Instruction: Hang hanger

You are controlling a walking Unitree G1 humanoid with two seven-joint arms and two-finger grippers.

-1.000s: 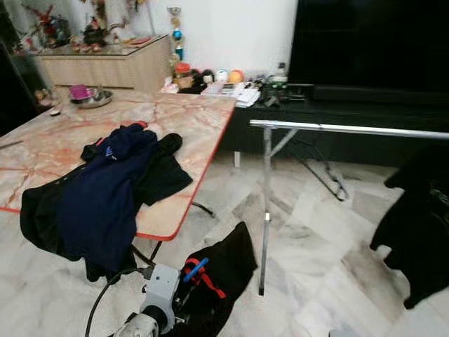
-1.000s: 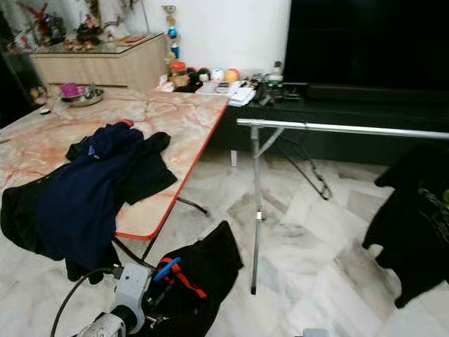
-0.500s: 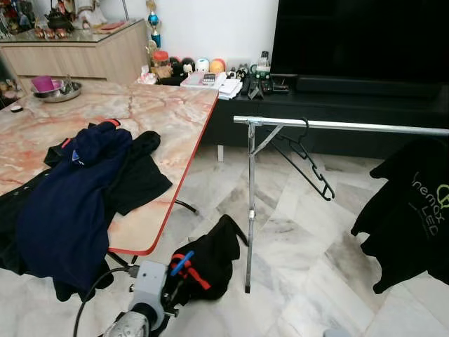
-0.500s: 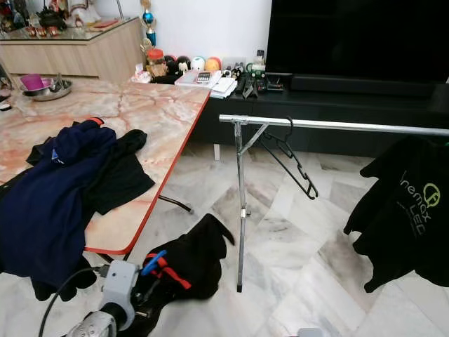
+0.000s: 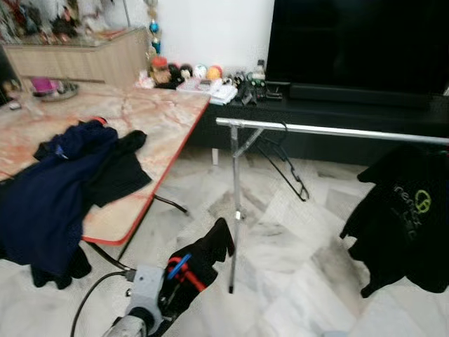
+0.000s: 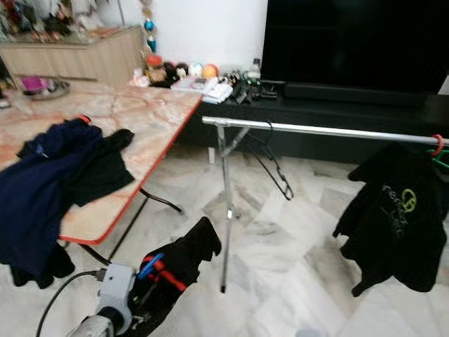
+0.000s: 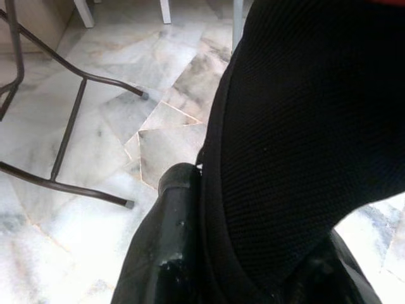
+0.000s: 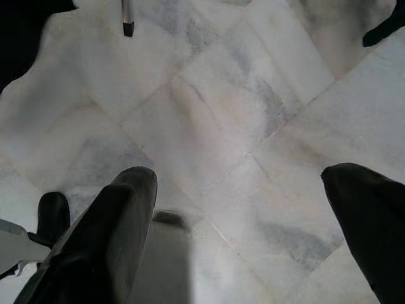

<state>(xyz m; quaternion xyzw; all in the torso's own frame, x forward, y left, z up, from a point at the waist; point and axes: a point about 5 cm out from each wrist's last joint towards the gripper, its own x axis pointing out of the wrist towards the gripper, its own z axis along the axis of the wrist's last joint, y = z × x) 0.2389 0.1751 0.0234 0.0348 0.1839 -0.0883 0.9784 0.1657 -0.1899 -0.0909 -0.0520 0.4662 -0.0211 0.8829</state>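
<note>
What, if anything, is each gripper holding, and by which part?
The left gripper holds a black garment on a red hanger; the exact grip point is hidden by cloth. The right gripper is open above the floor, holding nothing.

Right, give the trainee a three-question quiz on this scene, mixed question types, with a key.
1. True or false: an empty black hanger already hangs on the metal rail.
2. Multiple choice: what is the left tool shut on? A) a purple bowl B) a black garment on a red hanger C) the rail's leg
3. Fill in: the dark blue clothes lie on the ___ table.

Key
1. True; it hangs near the rail's left end.
2. B
3. Marble. Also note the black T-shirt hanging at the rail's right end, and the right tool open above the floor.
</note>
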